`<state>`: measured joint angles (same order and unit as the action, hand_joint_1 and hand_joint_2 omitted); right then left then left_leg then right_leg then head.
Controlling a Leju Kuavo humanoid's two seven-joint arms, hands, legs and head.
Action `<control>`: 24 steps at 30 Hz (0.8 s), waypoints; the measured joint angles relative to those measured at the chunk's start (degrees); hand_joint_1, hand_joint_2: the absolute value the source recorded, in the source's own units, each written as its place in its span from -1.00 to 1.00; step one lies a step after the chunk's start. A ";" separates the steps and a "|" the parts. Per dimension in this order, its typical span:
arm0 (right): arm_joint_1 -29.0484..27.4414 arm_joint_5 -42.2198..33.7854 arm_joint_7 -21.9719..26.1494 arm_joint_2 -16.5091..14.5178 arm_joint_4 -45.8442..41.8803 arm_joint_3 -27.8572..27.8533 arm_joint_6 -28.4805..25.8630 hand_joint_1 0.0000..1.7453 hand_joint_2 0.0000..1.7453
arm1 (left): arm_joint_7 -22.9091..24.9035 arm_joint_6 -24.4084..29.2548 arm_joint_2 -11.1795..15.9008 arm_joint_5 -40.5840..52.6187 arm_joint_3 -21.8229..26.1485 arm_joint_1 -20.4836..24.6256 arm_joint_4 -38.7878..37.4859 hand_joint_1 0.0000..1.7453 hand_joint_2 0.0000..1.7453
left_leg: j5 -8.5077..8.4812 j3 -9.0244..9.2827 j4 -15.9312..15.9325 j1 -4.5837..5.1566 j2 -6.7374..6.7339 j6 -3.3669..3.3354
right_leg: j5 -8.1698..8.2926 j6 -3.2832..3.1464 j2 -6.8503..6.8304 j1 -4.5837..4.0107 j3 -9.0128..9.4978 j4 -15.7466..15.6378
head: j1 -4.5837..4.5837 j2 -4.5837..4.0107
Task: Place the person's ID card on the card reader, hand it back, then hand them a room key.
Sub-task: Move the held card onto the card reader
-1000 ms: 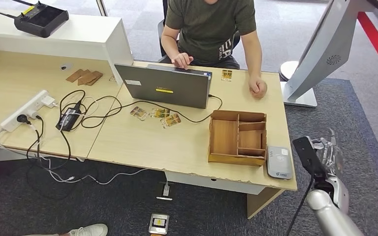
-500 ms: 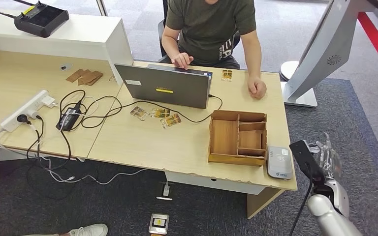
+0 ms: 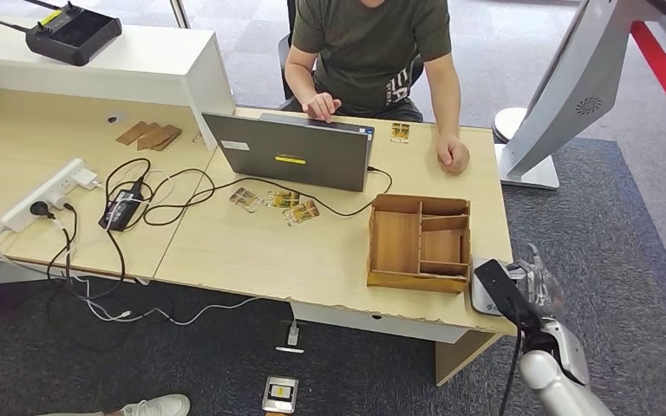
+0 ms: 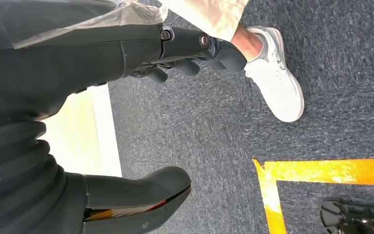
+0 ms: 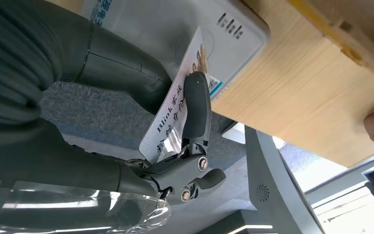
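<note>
A long wooden desk (image 3: 251, 251) runs across the head view, and a person (image 3: 373, 43) in a dark green T-shirt sits behind it, one hand on the keys of an open grey laptop (image 3: 290, 156) and the other fist resting on the desktop near the far right edge. A white raised counter (image 3: 130, 65) at the back left carries a black remote controller (image 3: 74, 33). Right of the desk stands a large white machine (image 3: 572, 87) on a grey carpet. On the right part of the desk sits an open wooden box (image 3: 418, 243) split into compartments, and just beside it, at the desk's near right corner, lies the grey card reader (image 3: 481, 290). A white power strip (image 3: 48, 192) with black cables lies on the left part, some brown wooden pieces (image 3: 149, 135) lie behind it, and several small cards (image 3: 277, 204) are scattered in front of the laptop, with one more card (image 3: 399, 132) behind it. The right hand (image 3: 533, 290) is over the near right corner of the desk, by the reader; in the right wrist view it (image 5: 126, 97) pinches the ID card (image 5: 175, 114) between the thumb and a finger, the card's upper edge just at the reader's (image 5: 175, 24) face, though whether it touches cannot be told. The left hand (image 4: 141, 63) hangs over the carpet beside a person's white shoe (image 4: 275, 80), fingers loosely curled with nothing in them.
</note>
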<state>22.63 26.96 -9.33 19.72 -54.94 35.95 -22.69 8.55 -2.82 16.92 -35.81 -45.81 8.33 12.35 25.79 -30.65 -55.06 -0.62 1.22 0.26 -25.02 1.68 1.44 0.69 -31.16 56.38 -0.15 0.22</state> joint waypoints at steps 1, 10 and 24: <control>0.01 -0.02 0.05 -0.13 0.13 0.32 0.15 1.00 1.00 | 0.00 0.00 0.00 -0.03 0.00 -0.02 0.00 -1.00 1.00 | 0.00 0.00 0.00 0.00 0.00 0.00 | 0.00 0.00 0.00 0.00 0.00 0.00 | -0.01 0.00; 0.94 -1.91 0.26 -0.68 1.10 2.24 -0.49 1.00 1.00 | -0.01 0.00 0.01 -0.75 0.00 -0.42 0.00 -1.00 1.00 | 0.00 0.00 0.00 0.00 0.00 0.00 | 0.00 0.00 0.00 0.00 0.01 0.00 | -0.01 0.00; 5.96 -0.81 -2.81 3.84 -8.56 1.70 -1.97 1.00 1.00 | 0.11 -0.21 0.15 0.42 -0.05 0.10 0.00 -1.00 1.00 | -0.01 0.03 -0.01 0.01 -0.01 0.00 | 0.01 0.00 0.00 0.01 0.01 0.02 | -0.01 0.00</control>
<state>28.59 26.14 -12.14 23.56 -63.51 37.65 -24.66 8.66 -3.03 17.07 -35.39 -45.87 8.43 12.35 25.78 -30.62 -55.07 -0.61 1.21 0.27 -25.01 1.68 1.44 0.70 -31.16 56.40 -0.15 0.22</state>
